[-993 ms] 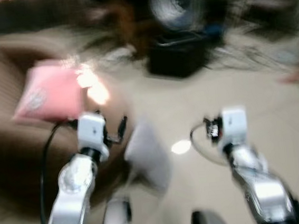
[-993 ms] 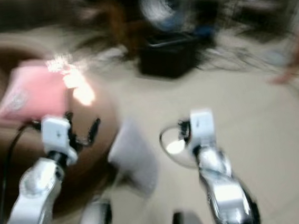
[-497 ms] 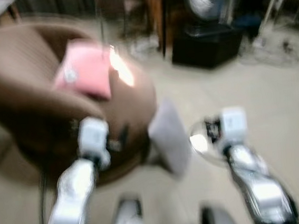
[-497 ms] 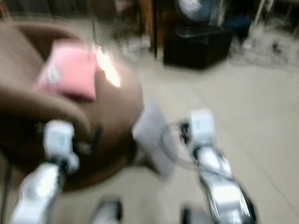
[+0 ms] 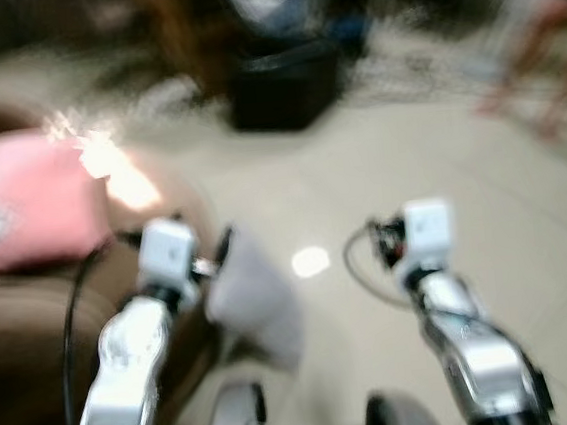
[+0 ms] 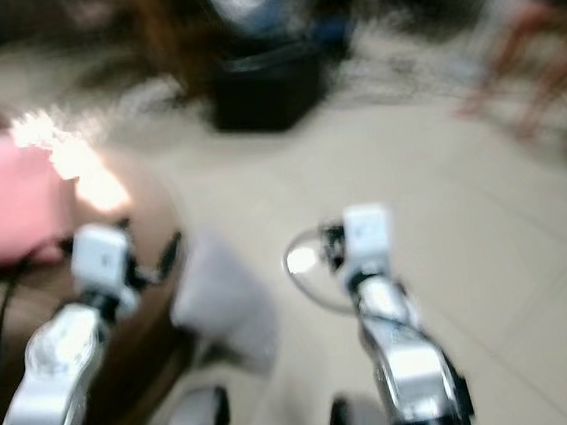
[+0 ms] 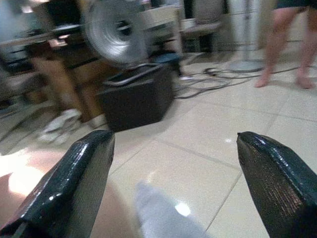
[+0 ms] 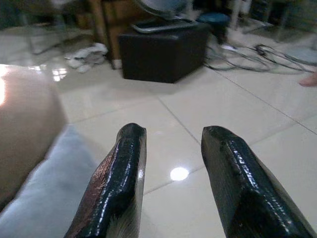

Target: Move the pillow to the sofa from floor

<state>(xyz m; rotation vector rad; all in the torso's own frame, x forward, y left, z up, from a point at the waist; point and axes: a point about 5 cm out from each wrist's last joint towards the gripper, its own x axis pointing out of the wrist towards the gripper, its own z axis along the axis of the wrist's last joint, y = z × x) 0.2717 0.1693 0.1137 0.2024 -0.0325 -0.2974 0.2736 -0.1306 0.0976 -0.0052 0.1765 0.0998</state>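
Observation:
Everything in the head views is blurred. A pale grey pillow [image 5: 257,300] stands on the floor, leaning against the side of the brown sofa [image 5: 18,328]. A pink pillow [image 5: 21,203] lies on the sofa seat. My left gripper [image 7: 173,148] is held out in front, open and empty, just to the left of the grey pillow's [image 7: 163,218] top. My right gripper [image 8: 171,136] is also open with nothing between its fingers, to the right of the grey pillow [image 8: 49,193] and above the tiles.
A black box [image 5: 281,82] stands on the tiled floor ahead, with a fan [image 7: 116,29] on top of it and cables [image 7: 218,82] on the floor beside. A person's bare legs [image 7: 287,44] stand at the far right. Open tiles lie to the right.
The whole picture has swung, so the camera moved: the sofa and pink pillow now sit further left. Both arms keep the same raised pose, and nothing was taken hold of.

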